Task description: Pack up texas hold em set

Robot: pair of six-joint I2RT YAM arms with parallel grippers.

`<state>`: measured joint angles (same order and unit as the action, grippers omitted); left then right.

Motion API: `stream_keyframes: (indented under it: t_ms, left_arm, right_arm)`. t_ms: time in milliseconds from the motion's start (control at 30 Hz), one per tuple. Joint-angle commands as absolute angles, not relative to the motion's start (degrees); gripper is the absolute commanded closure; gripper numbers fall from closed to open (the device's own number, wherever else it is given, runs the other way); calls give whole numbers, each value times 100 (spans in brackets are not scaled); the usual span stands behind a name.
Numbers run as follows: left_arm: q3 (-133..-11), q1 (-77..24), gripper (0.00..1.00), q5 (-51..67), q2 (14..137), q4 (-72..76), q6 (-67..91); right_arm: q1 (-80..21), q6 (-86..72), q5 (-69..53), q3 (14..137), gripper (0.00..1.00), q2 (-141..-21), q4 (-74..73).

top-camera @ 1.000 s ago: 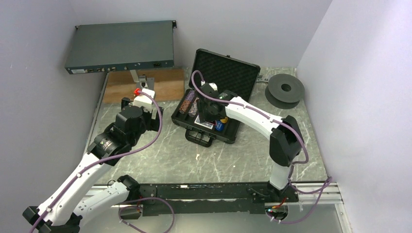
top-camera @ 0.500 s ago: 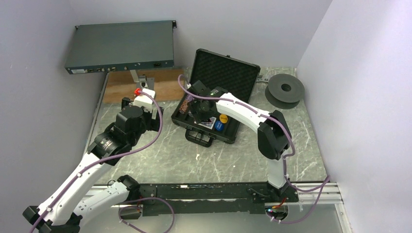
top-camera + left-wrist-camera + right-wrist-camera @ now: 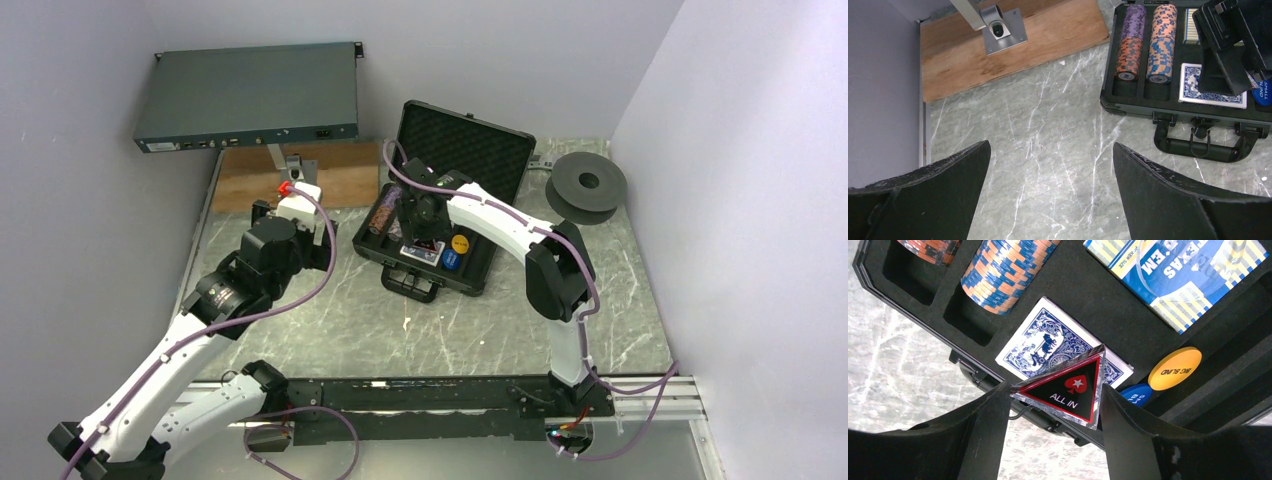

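Left jaws: wide apart, empty, over the counter (image 3: 1048, 125), well left of the case (image 3: 1135, 106). Right jaws: clamped on the triangle button (image 3: 1065, 390), pinched between one corner and the opposite edge, hanging over the loose deck (image 3: 1048, 347) at the case's front. Button: likely light, stiff, glossy plastic; faces slick, so an edge grip suits, though it may pivot. Best laid flat, not dropped. Chip rolls (image 3: 1148, 45), boxed deck (image 3: 1178, 275), yellow button (image 3: 1175, 368), blue button (image 3: 1137, 394): seated in foam.
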<state>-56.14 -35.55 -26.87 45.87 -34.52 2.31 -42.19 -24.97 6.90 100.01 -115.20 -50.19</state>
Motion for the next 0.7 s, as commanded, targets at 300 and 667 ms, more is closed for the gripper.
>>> stream_keyframes:
  t_ms: [300, 667]
  left_arm:
    - [-5625, -3523, 2, -2804, 4570, -3307, 185]
    - [-5625, -3521, 2, -2804, 4555, -3305, 173]
  right_arm:
    - [-4162, -3343, 683, 10096, 100, -11566, -4921]
    - [-4096, -3376, 654, 10069, 100, -11681, -4860]
